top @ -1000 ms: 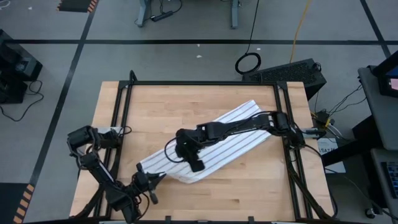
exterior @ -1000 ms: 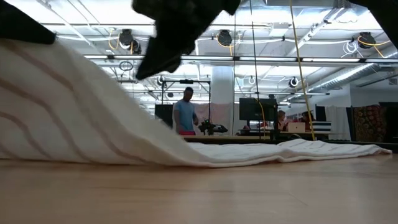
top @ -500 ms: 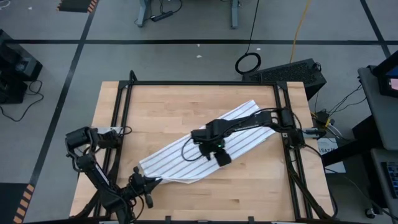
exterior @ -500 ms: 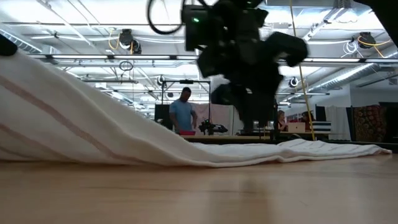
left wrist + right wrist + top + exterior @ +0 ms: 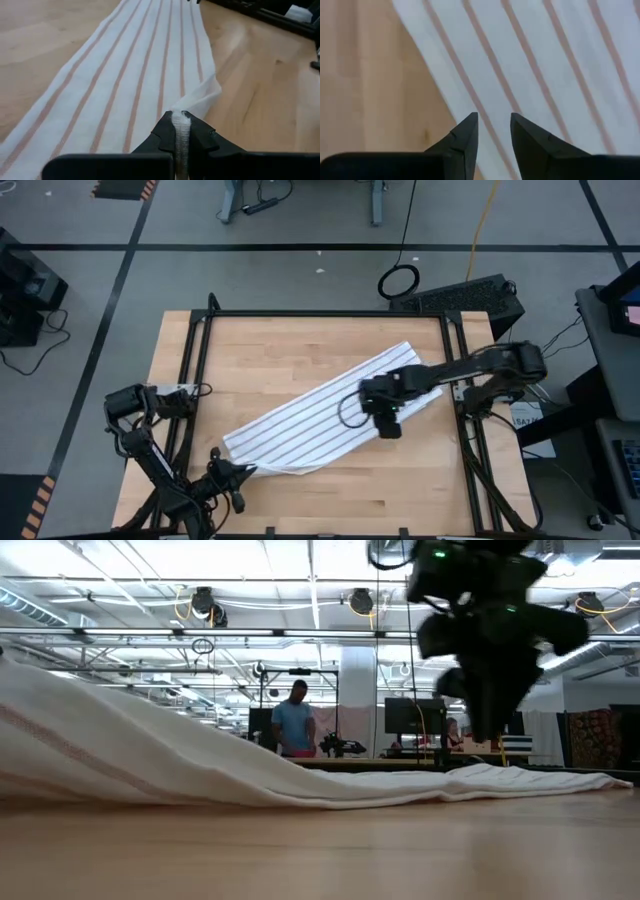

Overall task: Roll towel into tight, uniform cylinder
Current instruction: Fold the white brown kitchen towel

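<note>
The white pinstriped towel (image 5: 320, 415) lies spread out, slanting across the wooden table from near left to far right. Its near-left end is raised off the wood (image 5: 60, 730), and the remainder lies flat. My left gripper (image 5: 250, 471) is at that near-left end, shut on bunched cloth (image 5: 181, 131). My right gripper (image 5: 388, 428) hangs above the towel's near long edge toward its right end. It points mostly down, open, with nothing between its fingers (image 5: 494, 127). My left gripper pinches a bunched bit of the towel's near-left end (image 5: 181, 120) between its two fingers; how many layers, I cannot tell. The fingers come from the table's near-left side, slanting a little downward. That end is held off the wood, and the cloth slopes down from it to the table.
Black frame rails (image 5: 198, 380) run along the table's left, far and right sides (image 5: 458, 370). Bare wood (image 5: 280, 350) shows beyond the towel and along the near edge (image 5: 400, 490). A person (image 5: 296, 725) stands far off in the room behind.
My right gripper has travelled from the towel's near-left part toward the table's right edge, along the towel's near long edge. The towel's raised left part has sunk lower and the cloth now lies flatter and more spread out.
</note>
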Tool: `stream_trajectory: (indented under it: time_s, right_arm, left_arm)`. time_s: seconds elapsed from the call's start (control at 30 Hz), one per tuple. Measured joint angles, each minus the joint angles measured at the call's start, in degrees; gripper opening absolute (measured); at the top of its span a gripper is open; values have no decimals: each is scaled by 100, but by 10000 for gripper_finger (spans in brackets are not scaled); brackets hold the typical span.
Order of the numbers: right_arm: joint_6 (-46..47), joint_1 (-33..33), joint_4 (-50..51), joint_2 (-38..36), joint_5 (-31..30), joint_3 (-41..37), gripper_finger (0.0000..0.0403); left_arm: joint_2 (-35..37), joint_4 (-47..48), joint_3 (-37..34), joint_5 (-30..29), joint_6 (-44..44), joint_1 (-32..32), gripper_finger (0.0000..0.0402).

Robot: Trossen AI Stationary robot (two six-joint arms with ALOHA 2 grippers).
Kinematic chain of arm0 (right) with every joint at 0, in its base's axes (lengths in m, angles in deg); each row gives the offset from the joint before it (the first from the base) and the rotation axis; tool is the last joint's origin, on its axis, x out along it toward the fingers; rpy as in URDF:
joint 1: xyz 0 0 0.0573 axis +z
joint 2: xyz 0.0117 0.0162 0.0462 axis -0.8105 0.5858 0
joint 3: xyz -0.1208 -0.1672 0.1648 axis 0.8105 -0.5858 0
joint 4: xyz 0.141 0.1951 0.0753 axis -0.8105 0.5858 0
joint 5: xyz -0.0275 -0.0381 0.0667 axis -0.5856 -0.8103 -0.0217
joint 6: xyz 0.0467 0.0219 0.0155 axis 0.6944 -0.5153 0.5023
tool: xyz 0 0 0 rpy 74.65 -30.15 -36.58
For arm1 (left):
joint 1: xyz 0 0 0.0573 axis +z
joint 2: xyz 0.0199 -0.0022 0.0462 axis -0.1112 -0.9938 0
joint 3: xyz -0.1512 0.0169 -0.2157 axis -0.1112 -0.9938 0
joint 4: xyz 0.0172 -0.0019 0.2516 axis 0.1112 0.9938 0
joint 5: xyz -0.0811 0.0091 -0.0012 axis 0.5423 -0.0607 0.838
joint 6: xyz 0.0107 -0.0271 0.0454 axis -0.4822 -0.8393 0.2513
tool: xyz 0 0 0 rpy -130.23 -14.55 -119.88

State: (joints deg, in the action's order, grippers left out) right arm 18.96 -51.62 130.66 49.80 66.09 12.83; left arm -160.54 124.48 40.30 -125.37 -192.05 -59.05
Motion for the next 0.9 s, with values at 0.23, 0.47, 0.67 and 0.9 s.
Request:
stream_trajectory:
  time_s: [0.23, 0.47, 0.67, 0.9]
  right_arm:
    - [1990, 474, 418, -1050, -359, -1003, 104]
    - [3652, 1439, 657, -1340, -494, -1563, 104]
    - [5419, 2005, 317, -1339, -897, -2334, 104]
    - [6343, 2359, 322, -1359, -1243, -2560, 104]
  left_arm:
    - [0, 811, 0, 11, -598, 13, 16]
    - [0, 1388, 0, 66, -746, 164, 25]
    - [0, 1580, -2, 255, -727, 368, 21]
    - [2, 1818, -2, 1089, -946, 472, 20]
